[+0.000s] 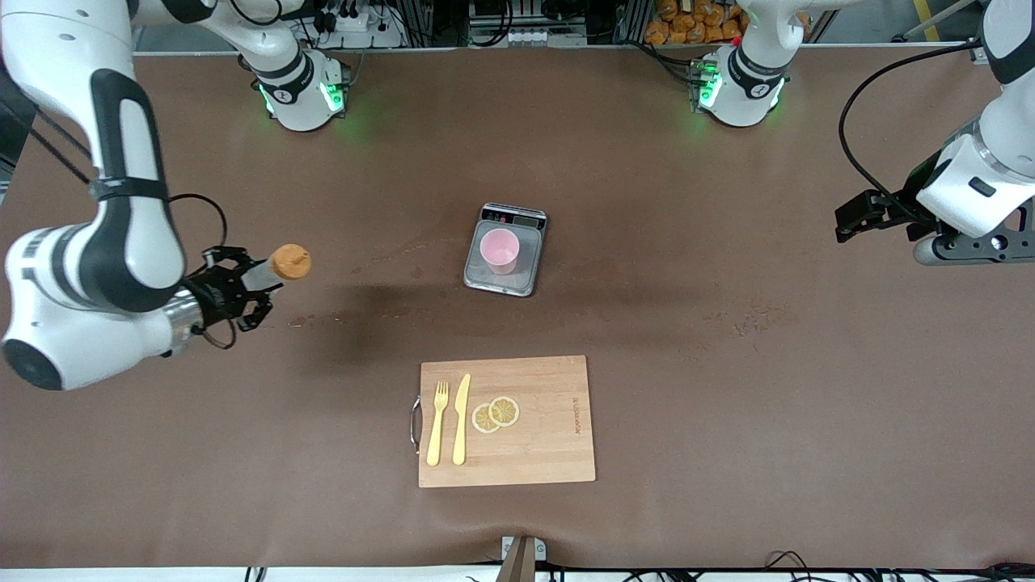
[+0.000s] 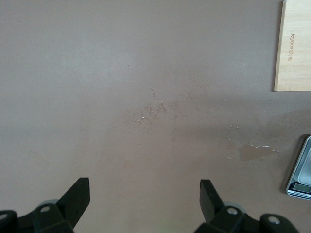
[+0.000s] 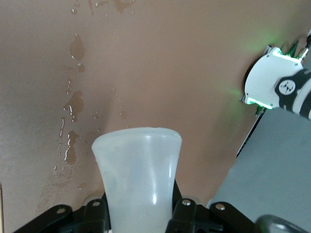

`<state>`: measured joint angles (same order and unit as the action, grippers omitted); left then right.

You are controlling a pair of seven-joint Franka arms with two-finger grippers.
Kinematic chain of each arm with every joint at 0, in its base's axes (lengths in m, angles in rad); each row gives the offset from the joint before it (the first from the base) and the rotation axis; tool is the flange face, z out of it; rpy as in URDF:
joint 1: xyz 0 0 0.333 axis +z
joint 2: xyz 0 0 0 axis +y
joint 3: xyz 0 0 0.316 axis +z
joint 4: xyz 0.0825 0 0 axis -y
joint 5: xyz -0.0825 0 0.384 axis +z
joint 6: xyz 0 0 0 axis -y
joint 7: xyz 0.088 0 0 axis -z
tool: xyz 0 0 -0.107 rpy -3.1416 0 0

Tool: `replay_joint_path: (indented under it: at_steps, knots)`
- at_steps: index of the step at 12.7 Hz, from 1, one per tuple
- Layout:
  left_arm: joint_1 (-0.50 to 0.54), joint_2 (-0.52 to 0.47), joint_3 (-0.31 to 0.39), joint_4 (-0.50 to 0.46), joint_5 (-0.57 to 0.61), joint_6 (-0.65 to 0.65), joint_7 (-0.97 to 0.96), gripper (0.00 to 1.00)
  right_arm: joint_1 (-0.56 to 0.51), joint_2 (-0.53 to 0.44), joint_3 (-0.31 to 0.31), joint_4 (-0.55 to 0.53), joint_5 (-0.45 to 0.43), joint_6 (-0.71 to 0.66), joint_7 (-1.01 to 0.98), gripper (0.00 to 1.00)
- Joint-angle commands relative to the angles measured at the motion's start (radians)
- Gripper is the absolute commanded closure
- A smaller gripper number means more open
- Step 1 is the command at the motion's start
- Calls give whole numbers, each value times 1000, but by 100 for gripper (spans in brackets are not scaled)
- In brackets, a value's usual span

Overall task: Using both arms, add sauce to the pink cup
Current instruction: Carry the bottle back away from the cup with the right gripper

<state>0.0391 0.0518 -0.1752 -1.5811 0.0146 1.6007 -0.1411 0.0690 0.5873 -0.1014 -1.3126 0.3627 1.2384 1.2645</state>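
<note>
The pink cup (image 1: 500,250) stands upright on a small grey scale (image 1: 485,279) in the middle of the table. My right gripper (image 1: 245,288) is shut on the sauce bottle (image 1: 285,263). It holds the bottle in the air over bare table toward the right arm's end, with the orange cap pointing toward the cup. In the right wrist view the whitish bottle body (image 3: 138,170) sits between the jaws of the right gripper (image 3: 138,216). My left gripper (image 1: 854,220) is open and empty over the table at the left arm's end. Its fingers (image 2: 77,196) stand wide apart in the left wrist view.
A wooden cutting board (image 1: 550,453) lies nearer the front camera than the scale. It carries a yellow fork (image 1: 437,423), a yellow knife (image 1: 461,419) and two lemon slices (image 1: 496,414). Wet stains (image 3: 73,107) mark the table. The board's corner (image 2: 295,46) and the scale (image 2: 302,172) show in the left wrist view.
</note>
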Motion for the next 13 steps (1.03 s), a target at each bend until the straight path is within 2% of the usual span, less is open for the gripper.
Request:
replay_joint_path:
  at_steps: [1,3,8,13]
  knots:
    - [-1,-6,3,-2,-18,8,-3,0,-95,-14,16,-14,65,-31,-111,63]
    - [1,-6,3,-2,-18,7,-3,0,-164,5,16,-14,111,-33,-210,63]
    - [-1,-6,3,-3,-16,7,-3,0,-311,121,16,-34,245,-30,-422,62]
    - [1,-6,3,-5,-16,7,-3,0,-442,232,16,-36,354,-23,-531,62]
